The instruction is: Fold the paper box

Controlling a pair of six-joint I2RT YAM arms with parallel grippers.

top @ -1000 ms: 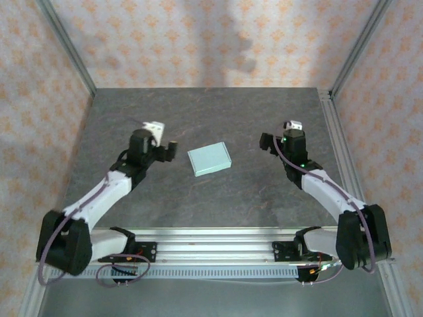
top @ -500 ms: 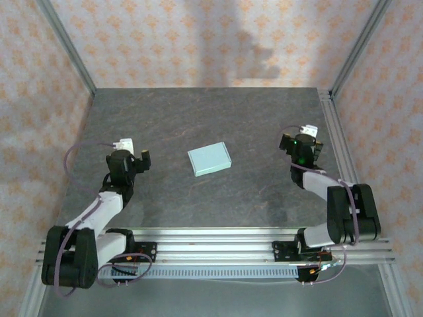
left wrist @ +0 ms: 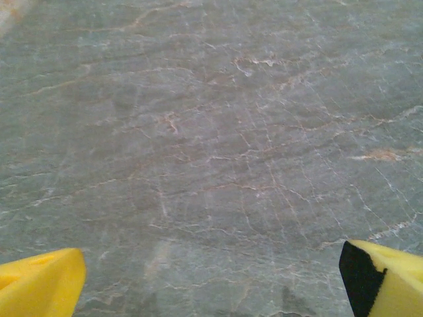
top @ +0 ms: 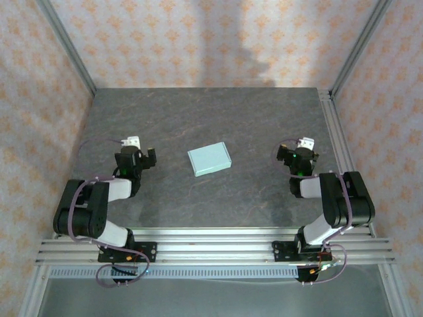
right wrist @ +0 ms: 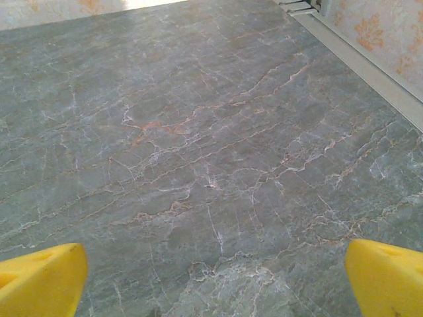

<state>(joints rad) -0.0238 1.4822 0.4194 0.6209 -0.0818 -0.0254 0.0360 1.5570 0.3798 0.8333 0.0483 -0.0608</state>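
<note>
your paper box (top: 209,160) lies flat, closed, mid tabletop (top: 198,112); looks folded, likely done. left fingers (left wrist: 39,284), right fingers (right wrist: 39,281) wide open, empty.

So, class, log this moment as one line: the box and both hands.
paper box: flat rectangle, between the hands, untouched | left hand: open, empty | right hand: open, empty
</note>
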